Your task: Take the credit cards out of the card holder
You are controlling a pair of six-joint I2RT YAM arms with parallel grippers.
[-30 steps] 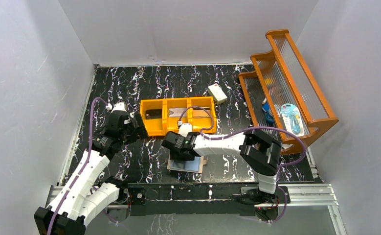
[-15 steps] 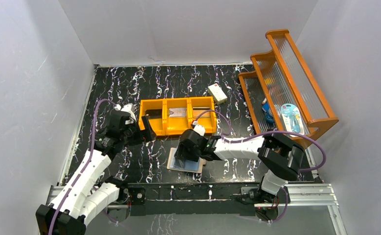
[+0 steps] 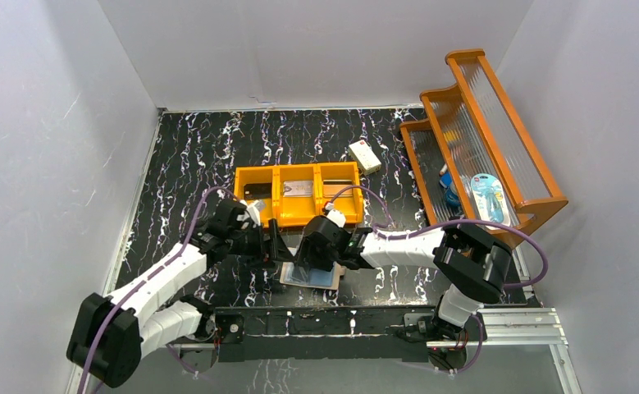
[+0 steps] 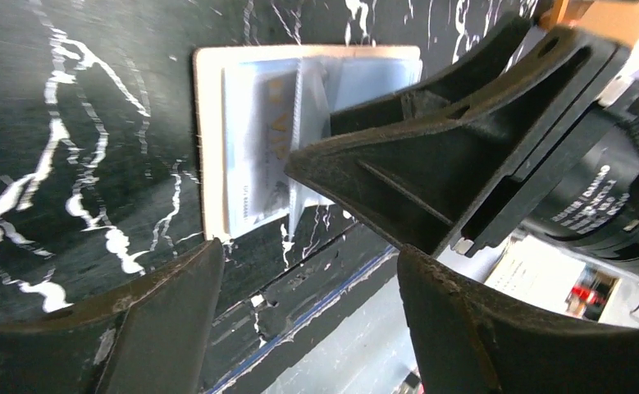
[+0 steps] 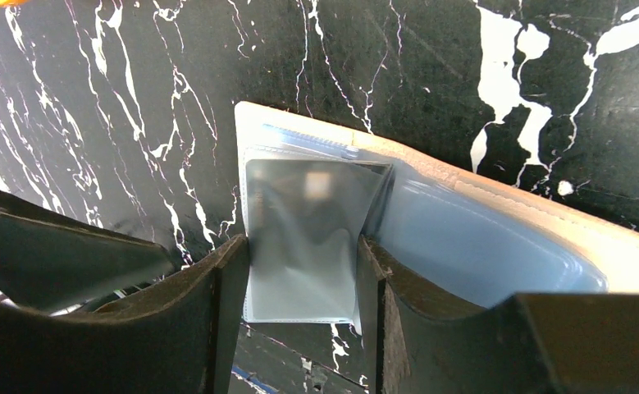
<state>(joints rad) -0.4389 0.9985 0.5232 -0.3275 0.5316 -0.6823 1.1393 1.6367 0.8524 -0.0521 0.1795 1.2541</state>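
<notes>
The card holder (image 3: 322, 280) lies open near the table's front edge, peach rim (image 4: 207, 123) and pale blue pockets (image 5: 496, 246) facing up. My right gripper (image 3: 310, 256) stands over it. Its jaws (image 5: 302, 254) are part open, either side of a glossy grey pocket leaf (image 5: 303, 213), lifted off the holder; whether a card is inside I cannot tell. A card with yellowish print (image 4: 258, 152) shows through the left pocket. My left gripper (image 3: 276, 245) hangs open and empty (image 4: 308, 320) at the holder's left edge. A dark card (image 3: 257, 192) and a grey card (image 3: 299, 188) lie in the orange bin (image 3: 298, 215).
A white box (image 3: 365, 156) lies behind the bin. An orange tiered rack (image 3: 496, 123) with packaged items stands at the right. The metal rail (image 3: 365, 320) runs just in front of the holder. White walls enclose the table.
My left arm swung right from the bin's left end to the holder's left edge, its jaws narrowing slightly. My right gripper stayed over the holder and narrowed around the leaf.
</notes>
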